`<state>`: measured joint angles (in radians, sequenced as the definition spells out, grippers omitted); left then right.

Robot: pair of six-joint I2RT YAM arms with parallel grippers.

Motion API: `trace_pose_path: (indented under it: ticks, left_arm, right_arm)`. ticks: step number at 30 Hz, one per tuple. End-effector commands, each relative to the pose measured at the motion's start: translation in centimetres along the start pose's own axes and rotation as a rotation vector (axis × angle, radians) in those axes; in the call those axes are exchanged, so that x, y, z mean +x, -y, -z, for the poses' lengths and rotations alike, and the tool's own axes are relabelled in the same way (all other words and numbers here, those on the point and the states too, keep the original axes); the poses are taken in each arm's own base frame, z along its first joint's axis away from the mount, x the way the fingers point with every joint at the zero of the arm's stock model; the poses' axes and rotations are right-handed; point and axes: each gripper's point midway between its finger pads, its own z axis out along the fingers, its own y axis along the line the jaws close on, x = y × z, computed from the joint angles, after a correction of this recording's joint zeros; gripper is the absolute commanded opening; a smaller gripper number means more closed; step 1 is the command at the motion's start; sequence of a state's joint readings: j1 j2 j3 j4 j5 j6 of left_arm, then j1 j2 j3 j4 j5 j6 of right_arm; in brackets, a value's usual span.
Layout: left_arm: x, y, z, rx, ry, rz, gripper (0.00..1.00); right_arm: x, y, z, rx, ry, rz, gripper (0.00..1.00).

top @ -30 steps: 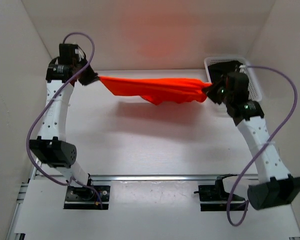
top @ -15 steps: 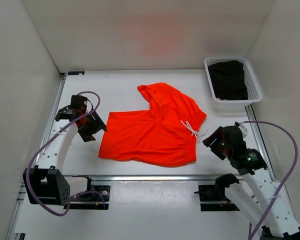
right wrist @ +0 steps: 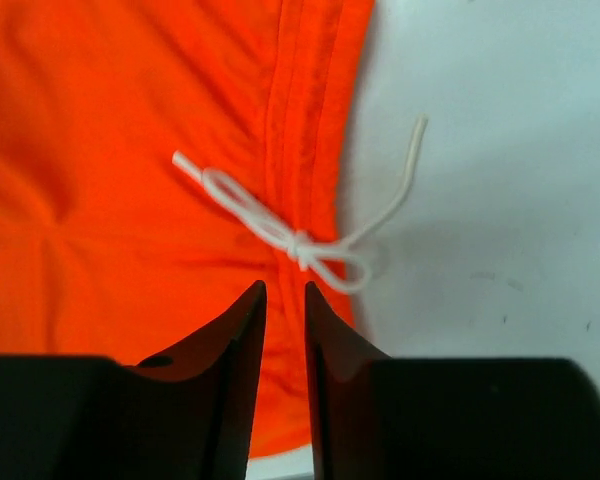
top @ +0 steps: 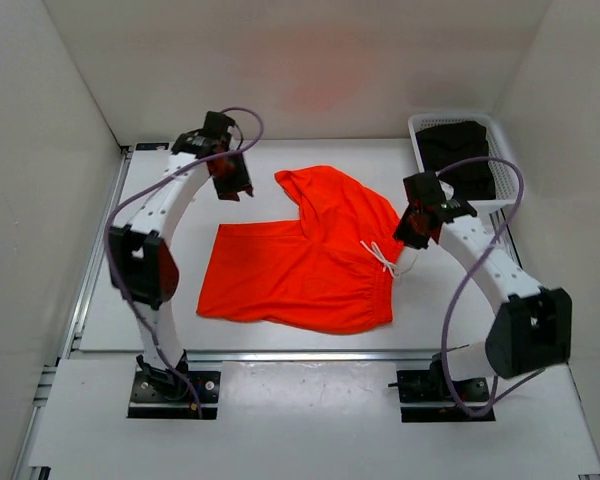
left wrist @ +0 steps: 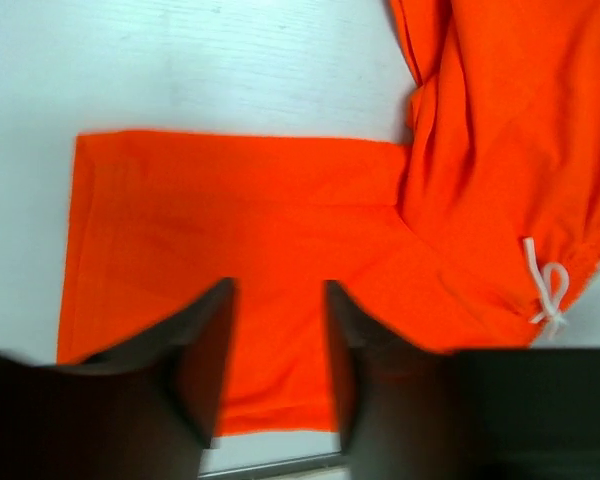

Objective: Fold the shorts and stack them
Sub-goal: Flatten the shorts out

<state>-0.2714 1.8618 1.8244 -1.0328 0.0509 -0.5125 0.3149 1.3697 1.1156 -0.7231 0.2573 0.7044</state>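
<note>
Top external view: shorts (top: 305, 265) lie spread on table (top: 160, 320), mid-workspace, waistband toward the R side. Drawstring (top: 385, 258) is knotted, w/ one end lying off the waistband on bare table. Near leg is flat, roughly rectangular, pointing L. Far leg is splayed toward the back wall and a bit rumpled where the legs meet. Looks like one flat layer; no fold visible.

L gripper (top: 230, 182): over bare table just beyond the far-L side of the garment, apart from it. L wrist cam shows fingers parted, cloth visible below through the gap, nothing held.

R gripper (top: 412, 230): above the waistband edge, near the drawstring. R wrist cam shows fingers close together w/ a thin slit between them and nothing in it, so empty. Can't tell its height above the cloth.

Basket (top: 510, 195) sits in the far-R corner w/ dark cloth (top: 458, 150) inside, well apart from the shorts.

Progress est.: early.
- Done: garment laid out, though far leg isn't squared up.
- Not yet done: bring one leg over the other, fold again, move to a stack.
- No stack spot evident. Can't tell whether the basket is source or destination.
</note>
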Motion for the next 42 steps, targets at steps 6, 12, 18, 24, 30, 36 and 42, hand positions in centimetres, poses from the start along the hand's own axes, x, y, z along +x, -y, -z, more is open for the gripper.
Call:
trace_pose_path:
  ticks: [6, 12, 18, 24, 30, 36, 42]
  left_arm:
    - [1.3, 7.9, -7.7, 0.065, -0.128, -0.194, 0.70]
    - [3.3, 9.2, -12.9, 0.072, -0.195, -0.228, 0.71]
    - [5.9, 6.8, -15.5, 0.001, -0.256, -0.217, 0.70]
    - [9.4, 3.9, -17.2, -0.069, -0.344, -0.206, 0.56]
    - [14.0, 0.5, -15.9, -0.123, -0.413, -0.160, 0.53]
    - [18.4, -1.6, -11.8, -0.136, -0.466, -0.142, 0.52]
    - [15.6, -0.5, -7.6, -0.111, -0.365, -0.153, 0.63]
  right_arm:
    - [-4.8, -1.0, -6.1, 0.070, -0.008, 0.104, 0.67]
    - [-4.5, -1.8, -9.8, 0.083, -0.099, 0.138, 0.61]
    - [-1.2, -4.8, -10.2, 0.029, -0.122, 0.222, 0.42]
    - [3.8, -5.8, -11.8, -0.003, -0.223, 0.242, 0.26]
    - [7.9, -5.4, -11.5, -0.030, -0.320, 0.264, 0.36]
    - [12.2, -4.5, -9.1, -0.038, -0.379, 0.363, 0.38]
    - [13.7, -2.4, -5.1, -0.004, -0.365, 0.389, 0.39]
